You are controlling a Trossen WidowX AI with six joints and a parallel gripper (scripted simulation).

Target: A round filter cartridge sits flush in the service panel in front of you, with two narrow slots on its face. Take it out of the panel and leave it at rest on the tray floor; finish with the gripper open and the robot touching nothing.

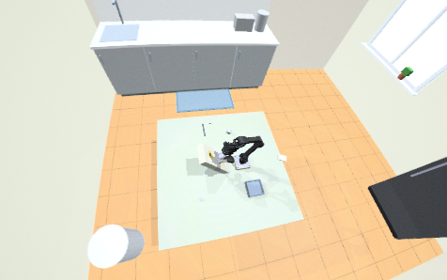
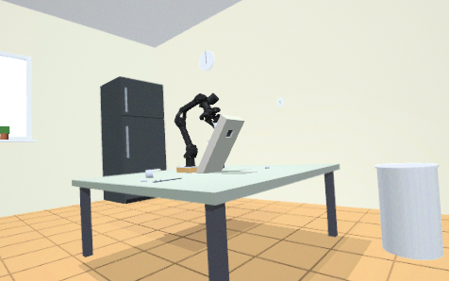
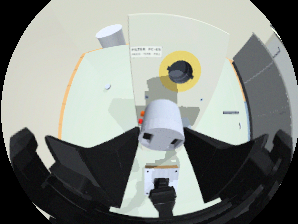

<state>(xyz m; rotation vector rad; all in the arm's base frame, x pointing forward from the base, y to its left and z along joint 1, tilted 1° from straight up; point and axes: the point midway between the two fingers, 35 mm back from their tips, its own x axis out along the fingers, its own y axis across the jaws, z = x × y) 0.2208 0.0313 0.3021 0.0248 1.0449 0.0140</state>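
Observation:
The filter cartridge (image 3: 162, 117) (image 1: 221, 157) is a pale grey cylinder, out of the panel, with two dark slots on its face toward the wrist camera. My gripper (image 3: 161, 131) is shut on it, one black finger on each side. The service panel (image 3: 150, 30) (image 2: 228, 151) (image 1: 203, 155) leans on the table. Its round opening (image 3: 180, 72) is empty, inside a yellow ring (image 3: 163, 71). The cartridge is held in front of the panel, below the opening in the wrist view; the exact gap cannot be told. The blue-grey tray (image 1: 254, 188) looks empty.
The robot base (image 1: 242, 163) (image 3: 161, 180) stands between panel and tray. On the table (image 1: 178, 211) lie a small grey cylinder (image 1: 229, 132) (image 2: 149, 173), a dark rod (image 1: 204, 130) (image 2: 167, 180) and a small pale item (image 1: 201, 199) (image 3: 107, 87).

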